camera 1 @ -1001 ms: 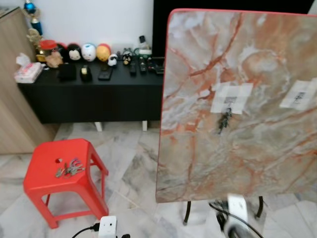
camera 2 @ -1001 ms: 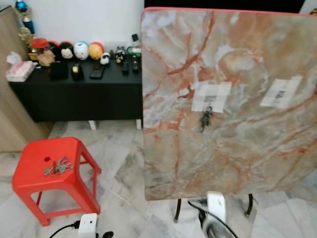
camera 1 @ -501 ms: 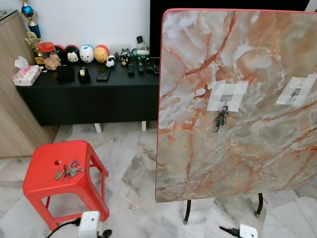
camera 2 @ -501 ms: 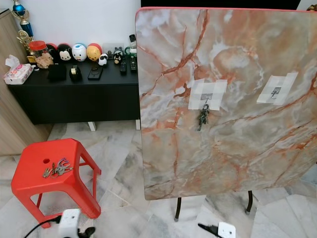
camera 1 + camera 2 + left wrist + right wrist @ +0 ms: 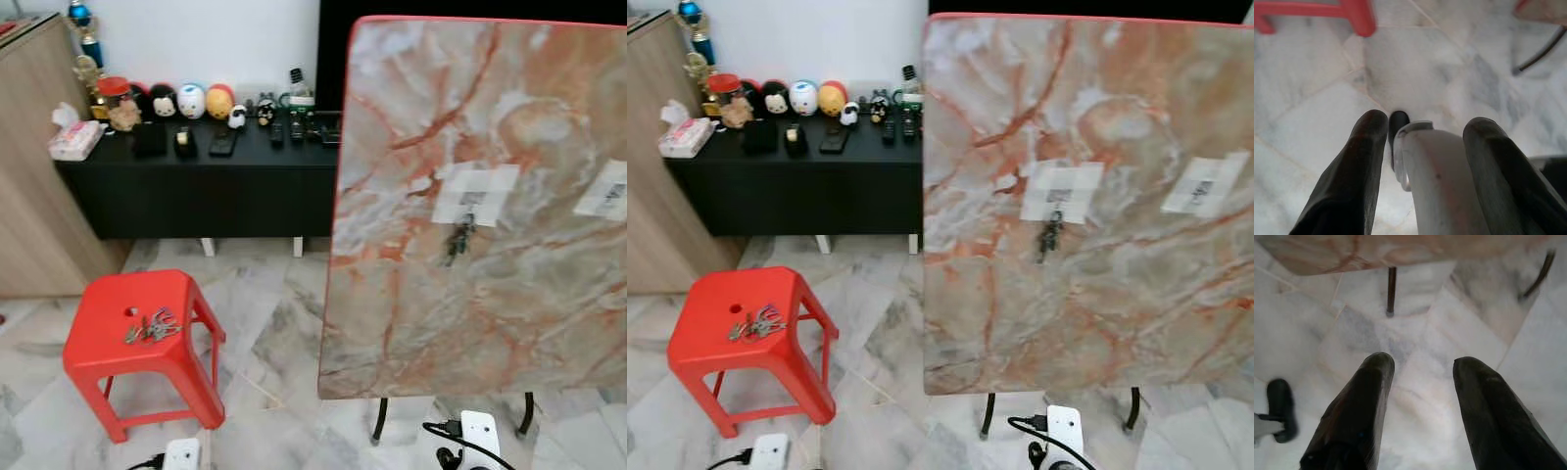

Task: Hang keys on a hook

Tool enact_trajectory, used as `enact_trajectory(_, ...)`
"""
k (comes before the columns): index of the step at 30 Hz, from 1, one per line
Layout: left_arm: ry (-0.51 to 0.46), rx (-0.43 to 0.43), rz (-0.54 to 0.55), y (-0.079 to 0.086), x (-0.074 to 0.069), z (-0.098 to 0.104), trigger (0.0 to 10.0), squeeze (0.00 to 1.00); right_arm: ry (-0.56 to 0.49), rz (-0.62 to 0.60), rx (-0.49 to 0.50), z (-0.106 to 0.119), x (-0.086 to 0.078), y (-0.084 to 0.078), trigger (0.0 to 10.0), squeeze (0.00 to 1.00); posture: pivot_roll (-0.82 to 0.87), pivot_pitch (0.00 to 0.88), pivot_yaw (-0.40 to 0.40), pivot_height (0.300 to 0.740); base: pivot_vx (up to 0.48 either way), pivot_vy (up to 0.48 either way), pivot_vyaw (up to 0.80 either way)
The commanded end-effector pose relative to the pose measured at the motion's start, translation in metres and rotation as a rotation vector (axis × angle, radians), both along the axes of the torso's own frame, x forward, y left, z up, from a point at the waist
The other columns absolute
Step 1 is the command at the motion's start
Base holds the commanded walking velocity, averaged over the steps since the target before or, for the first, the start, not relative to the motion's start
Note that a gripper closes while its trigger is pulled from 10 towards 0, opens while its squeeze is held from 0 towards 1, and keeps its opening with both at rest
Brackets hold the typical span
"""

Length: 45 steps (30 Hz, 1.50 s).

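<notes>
The left gripper [image 5: 1422, 142] hangs low over the pale marble floor [image 5: 1312, 98], its two black fingers [image 5: 1359, 166] spread apart with nothing between them; a silver part of the robot shows between them, beyond. The right gripper [image 5: 1420, 382] also points down at the floor, fingers parted and empty, near one thin dark leg [image 5: 1391, 290] of the upright board.

One bunch of keys [image 5: 151, 328] lies flat on the seat of a single red plastic stool [image 5: 137, 367], just beside the small round hole in the seat. The bunch is a loose, splayed cluster of silvery metal keys; their number is too small to count.

To the robot's right of the stool stands one large marble-patterned board [image 5: 490, 196] with a red edge, upright on dark legs. Two white taped patches sit on its face, each with a small hook: the left hook [image 5: 1055, 201] carries a second, darker bunch of keys [image 5: 1049, 238] hanging straight down, and the right hook [image 5: 1200, 188] is bare.

Behind, a black cabinet [image 5: 196, 186] holds a row of small figures.
</notes>
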State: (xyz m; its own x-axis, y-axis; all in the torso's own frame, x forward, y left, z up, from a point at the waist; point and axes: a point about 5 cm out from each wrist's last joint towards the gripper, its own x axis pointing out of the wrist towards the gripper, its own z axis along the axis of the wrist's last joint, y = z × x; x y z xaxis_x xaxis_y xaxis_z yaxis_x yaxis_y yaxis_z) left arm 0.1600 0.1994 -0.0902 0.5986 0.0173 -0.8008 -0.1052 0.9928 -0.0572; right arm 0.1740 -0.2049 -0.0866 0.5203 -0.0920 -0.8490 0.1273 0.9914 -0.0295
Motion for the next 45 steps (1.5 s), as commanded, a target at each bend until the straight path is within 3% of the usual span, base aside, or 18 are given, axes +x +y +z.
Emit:
enact_trajectory(1, 0.020, 0.004, -0.010, -0.010, -0.001, -0.003, 10.0, 0.00, 0.033, 0.036, -0.005, -0.008, -0.015, 0.011, 10.0, 0.00, 0.02, 0.000, -0.074, 0.740, 0.000, 0.274, 0.58)
enact_trajectory(9, 0.029, 0.005, -0.011, -0.009, -0.004, -0.003, 10.0, 0.00, 0.024, 0.009, 0.033, -0.008, -0.015, 0.016, 10.0, 0.00, 0.02, 0.000, -0.067, 0.740, 0.000, 0.270, 0.07)
enact_trajectory(18, 0.050, 0.032, 0.008, 0.023, -0.019, -0.003, 10.0, 0.00, 0.013, 0.033, 0.038, -0.008, -0.012, 0.021, 10.0, 0.00, 0.03, 0.000, -0.068, 0.740, 0.000, 0.282, 0.00)
enact_trajectory(25, 0.055, 0.036, 0.013, 0.029, -0.022, -0.003, 10.0, 0.00, 0.010, 0.031, 0.044, -0.008, -0.012, 0.021, 10.0, 0.00, 0.03, 0.000, -0.070, 0.740, 0.000, 0.284, 0.00)
enact_trajectory(31, 0.060, 0.024, 0.002, 0.015, -0.020, -0.005, 10.0, 0.00, 0.013, 0.035, 0.038, -0.008, -0.012, 0.021, 10.0, 0.00, 0.03, 0.000, -0.071, 0.740, 0.000, 0.285, 0.00)
enact_trajectory(36, 0.059, 0.010, -0.017, -0.011, -0.008, -0.006, 10.0, 0.00, 0.012, 0.032, 0.036, -0.008, -0.012, 0.021, 10.0, 0.00, 0.04, 0.000, -0.072, 0.740, 0.000, 0.283, 0.00)
enact_trajectory(45, 0.048, 0.006, -0.017, -0.019, 0.000, -0.004, 10.0, 0.00, 0.005, 0.036, 0.034, -0.007, -0.009, 0.021, 10.0, 0.00, 0.03, 0.000, -0.073, 0.740, 0.000, 0.283, 0.00)
